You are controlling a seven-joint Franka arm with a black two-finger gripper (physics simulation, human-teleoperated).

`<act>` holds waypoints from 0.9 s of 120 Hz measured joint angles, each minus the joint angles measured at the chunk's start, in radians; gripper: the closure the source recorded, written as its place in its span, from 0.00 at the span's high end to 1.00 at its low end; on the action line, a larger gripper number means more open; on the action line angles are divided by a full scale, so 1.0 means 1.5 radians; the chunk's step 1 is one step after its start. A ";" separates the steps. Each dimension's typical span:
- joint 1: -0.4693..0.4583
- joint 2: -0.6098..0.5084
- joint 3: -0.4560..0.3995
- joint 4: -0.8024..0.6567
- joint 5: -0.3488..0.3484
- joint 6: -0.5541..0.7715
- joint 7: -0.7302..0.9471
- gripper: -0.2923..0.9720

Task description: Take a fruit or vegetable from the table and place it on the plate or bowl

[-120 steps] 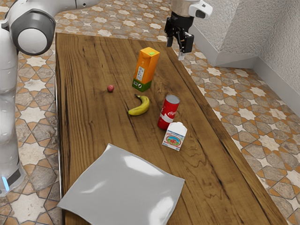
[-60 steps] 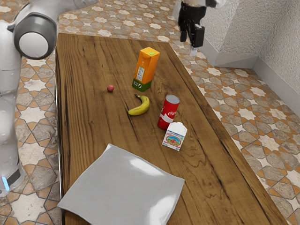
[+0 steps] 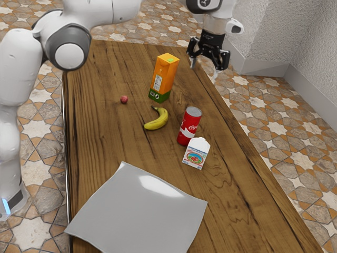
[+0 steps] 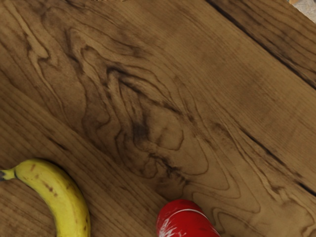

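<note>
Fingers (image 3: 219, 56) spread wide, gripping nothing. Black two-finger gripper (image 3: 206, 59) hung above far end of brown wooden table (image 3: 105, 68), just beside tall orange juice carton (image 3: 164, 77). Flat grey square plate (image 3: 136, 211) lay bare at near end. Red soda can (image 3: 189, 125) stood just beside curved yellow banana (image 3: 157, 118); small white milk carton (image 3: 196, 153) near can; tiny round red fruit (image 3: 124, 99) well apart. Risk here, by my read: descent onto banana could clip can or juice carton and topple one. An off-centre pinch on that curve could let banana slip out.
</note>
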 joint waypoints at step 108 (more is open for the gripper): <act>0.019 0.012 0.012 -0.104 0.053 0.081 -0.656 0.77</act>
